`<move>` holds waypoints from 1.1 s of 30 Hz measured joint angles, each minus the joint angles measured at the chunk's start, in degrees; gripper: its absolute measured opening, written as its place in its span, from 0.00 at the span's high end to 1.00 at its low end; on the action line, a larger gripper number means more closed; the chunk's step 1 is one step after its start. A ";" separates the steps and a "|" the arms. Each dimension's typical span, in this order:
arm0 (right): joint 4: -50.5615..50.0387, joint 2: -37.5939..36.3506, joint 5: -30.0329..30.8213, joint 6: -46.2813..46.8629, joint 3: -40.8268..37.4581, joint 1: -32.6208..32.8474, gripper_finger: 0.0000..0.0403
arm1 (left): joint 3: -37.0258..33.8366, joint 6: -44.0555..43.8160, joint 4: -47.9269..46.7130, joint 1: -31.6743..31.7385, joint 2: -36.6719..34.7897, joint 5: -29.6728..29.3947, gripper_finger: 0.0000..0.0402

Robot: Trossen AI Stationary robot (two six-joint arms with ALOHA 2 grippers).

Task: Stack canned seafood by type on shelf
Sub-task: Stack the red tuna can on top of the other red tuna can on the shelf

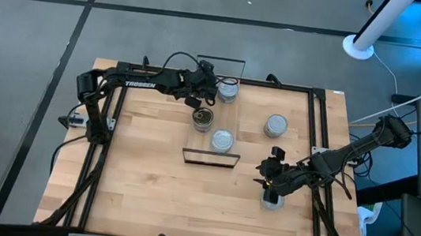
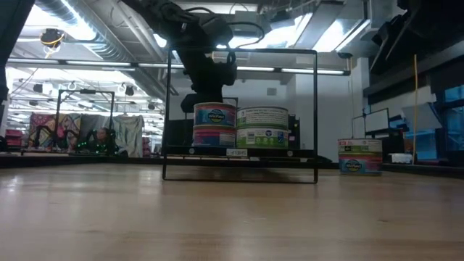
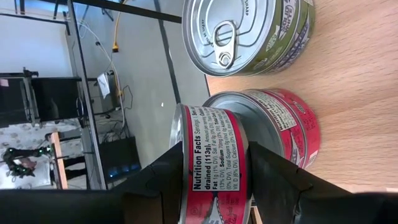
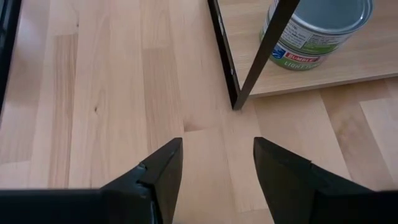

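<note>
High view, left arm: reaching across the counter [image 1: 148, 174] to the shelf [image 1: 214, 118], left gripper [image 1: 201, 93] poised above a dark-topped tin [image 1: 203, 118].
High view, shelf: narrow board between two wire frames, carrying three tins, namely a far tin [image 1: 229, 89], the dark-topped one and a near tin [image 1: 222, 140].
High view, loose stock: one silver tin [image 1: 276, 125] standing alone on the counter, right of the shelf.
High view, right arm: right gripper [image 1: 272, 182] well above the counter's near right part, fingers over bare counter, another tin [image 1: 272, 200] partly under the gripper's body.
Low view: left gripper [image 2: 210, 72] above a two-high stack of blue-and-pink labelled tins [image 2: 214, 125] on the shelf [image 2: 239, 154], green-labelled tins [image 2: 262, 127] just beside it, a separate tin [image 2: 360, 156] off to the side on the counter.
Left wrist view: fingers [image 3: 155, 180] clamped on a red-labelled tin [image 3: 211, 165], held just above a second red tin [image 3: 273, 124]; green-sided tin [image 3: 245, 34] beside.
Right wrist view: fingers [image 4: 165, 165] spread apart, gripping nothing, bare counter between; shelf's wire frame [image 4: 252, 68] and a green-labelled tin [image 4: 317, 31] beyond.
</note>
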 joint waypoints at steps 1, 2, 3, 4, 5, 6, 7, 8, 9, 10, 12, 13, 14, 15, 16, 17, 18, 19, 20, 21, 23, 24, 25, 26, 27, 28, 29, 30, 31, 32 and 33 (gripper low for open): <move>0.00 0.00 0.00 0.00 0.00 0.00 0.51 | 0.00 0.00 0.00 0.00 0.02 -0.01 0.61; 0.00 0.00 0.00 0.01 0.00 0.00 0.51 | 0.00 0.01 0.00 0.00 0.02 -0.03 0.61; 0.00 0.00 0.00 0.00 0.00 0.00 0.51 | 0.00 0.07 0.00 0.00 0.02 -0.03 0.61; 0.00 0.00 0.00 0.01 0.00 0.00 0.51 | 0.00 0.18 -0.01 0.00 0.02 -0.03 0.61; 0.00 0.00 0.00 0.02 0.00 0.00 0.51 | 0.00 0.44 0.00 0.00 0.02 -0.04 0.61; 0.00 0.00 0.00 0.00 0.00 0.00 0.51 | 0.00 0.79 -0.02 0.00 0.02 -0.04 0.61; 0.00 0.00 0.00 0.00 0.00 0.00 0.51 | 0.00 1.07 -0.02 -0.12 0.04 -0.07 0.61; 0.00 0.00 -0.03 0.00 0.00 0.00 0.51 | 0.00 1.42 -0.03 -0.29 0.04 -0.12 0.61; 0.00 0.00 -0.09 0.01 0.00 0.00 0.51 | 0.00 2.23 -0.04 -0.39 0.04 -0.20 0.61; 0.00 0.00 -0.11 0.00 0.00 0.00 0.51 | 0.00 3.19 -0.07 -0.56 0.04 -0.22 0.61; 0.00 0.00 -0.11 0.00 0.00 0.00 0.51 | 0.00 5.55 -0.20 -0.90 0.04 -0.21 0.61; -0.01 0.00 -0.11 0.00 0.00 0.00 0.51 | 0.00 6.76 -0.24 -1.10 0.04 -0.23 0.61; 0.00 0.00 -0.11 0.01 0.00 0.00 0.51 | 0.00 7.92 -0.26 -1.22 0.04 -0.32 0.61; 0.00 0.00 -0.12 0.00 0.00 0.00 0.51 | 0.00 8.95 -0.35 -1.36 0.04 -0.35 0.61; 0.00 0.00 -0.13 0.01 0.00 0.00 0.51 | -0.02 9.68 -0.34 -1.49 0.08 -0.53 0.61; -0.01 0.00 -0.13 0.00 0.00 0.00 0.51 | -0.04 9.93 -0.31 -1.51 0.10 -0.58 0.61; 0.00 0.00 -0.13 0.01 0.00 0.00 0.51 | -0.04 9.93 -0.28 -1.51 0.13 -0.58 0.61; 0.00 0.00 -0.13 0.00 0.00 0.00 0.51 | -0.04 9.83 -0.28 -1.51 0.13 -0.55 0.61; 0.00 0.00 -0.13 0.00 0.00 0.00 0.51 | -0.04 9.77 -0.27 -1.51 0.13 -0.54 0.61; 0.00 0.00 -0.13 0.00 0.00 0.00 0.51 | -0.04 9.79 -0.26 -1.51 0.13 -0.54 0.61; 0.00 0.00 -0.13 0.00 0.00 0.00 0.51 | -0.04 9.84 -0.08 -1.51 0.13 -0.54 0.61; 0.00 0.00 -0.13 0.02 0.00 0.01 0.51 | -0.04 9.84 0.04 -1.51 0.13 -0.52 0.61; 0.00 0.00 -0.14 0.01 0.00 0.00 0.51 | -0.06 9.84 0.13 -1.51 0.13 -0.52 0.61; 0.00 0.00 -0.14 0.02 0.00 0.00 0.51 | -0.07 9.85 0.19 -1.51 0.13 -0.52 0.61; 0.00 0.00 -0.14 0.02 0.00 0.00 0.51 | -0.08 9.84 0.22 -1.51 0.08 -0.55 0.61; 0.00 0.00 -0.15 0.00 0.00 0.00 0.51 | -0.09 9.84 0.20 -1.51 0.07 -0.60 0.61; 0.00 0.00 -0.15 0.02 0.00 0.02 0.51 | -0.09 9.84 0.22 -1.58 0.07 -0.64 0.61; 0.02 0.00 -0.15 0.00 0.00 0.00 0.51 | -0.09 9.84 0.19 -1.62 -0.07 -0.72 0.61; 0.00 0.00 -0.15 0.02 0.00 0.00 0.51 | -0.11 9.84 0.17 -1.65 -0.25 -0.73 0.61; 0.00 0.00 -0.15 0.02 0.00 0.00 0.51 | -0.11 9.79 0.21 -1.81 -0.38 -0.74 0.61; 0.01 0.00 -0.15 0.01 0.00 0.00 0.51 | -0.11 9.82 0.33 -1.95 -0.46 -0.80 0.61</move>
